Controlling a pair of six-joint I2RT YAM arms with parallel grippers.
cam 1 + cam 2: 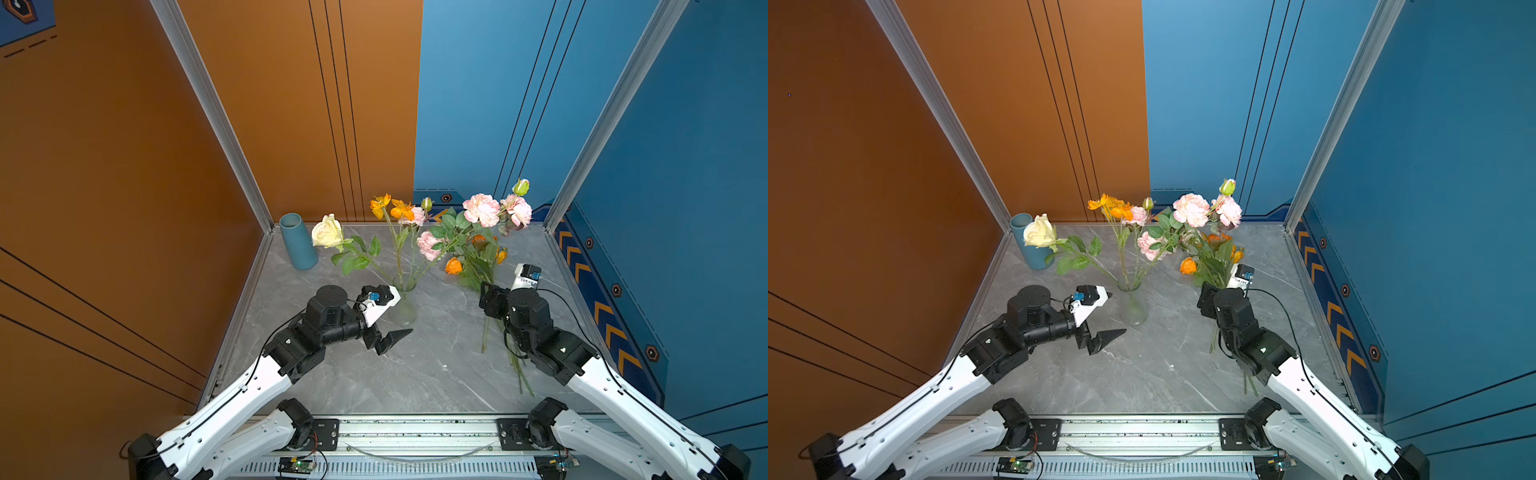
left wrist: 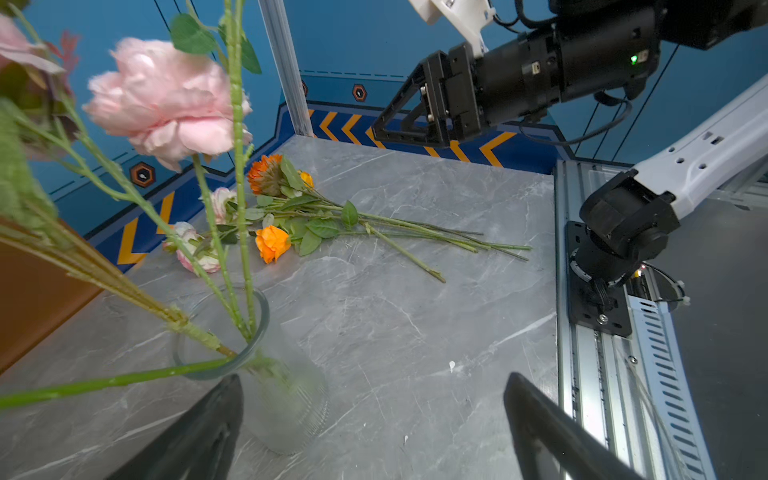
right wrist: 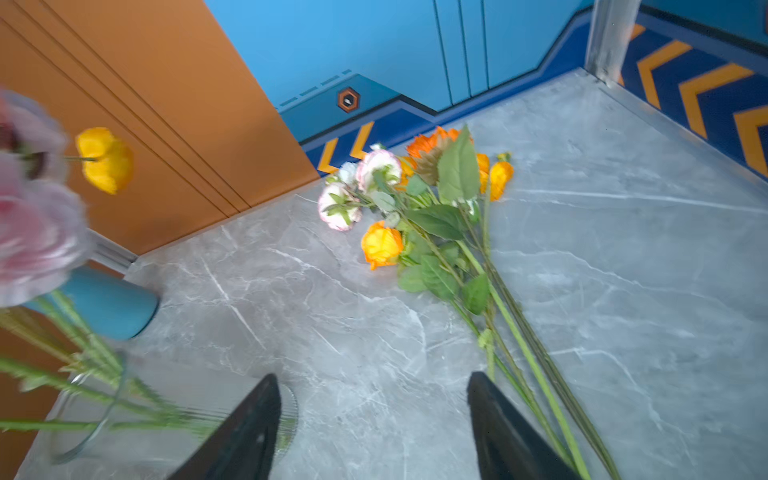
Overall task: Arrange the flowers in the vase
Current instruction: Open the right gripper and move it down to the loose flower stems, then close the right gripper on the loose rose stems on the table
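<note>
A clear glass vase (image 1: 404, 311) stands mid-table and holds several flowers: a cream rose (image 1: 328, 231), orange blooms (image 1: 390, 206) and pink blooms (image 1: 482, 209). More flowers (image 1: 473, 259) lie in a bunch on the right, stems toward the front. My left gripper (image 2: 374, 379) is open and empty, high beside the vase (image 2: 286, 407), which stands just past one fingertip. My right gripper (image 3: 374, 377) hovers open and empty over the lying bunch (image 3: 436, 216); its stems run just outside one finger (image 3: 498, 424). The vase (image 3: 83, 415) shows blurred at the other side.
A second, blue vase (image 1: 297, 242) stands at the back left corner. Orange and blue walls with metal posts (image 1: 582, 166) close in the marble table (image 1: 415, 374). A metal rail (image 1: 415, 432) with the arm bases runs along the front edge.
</note>
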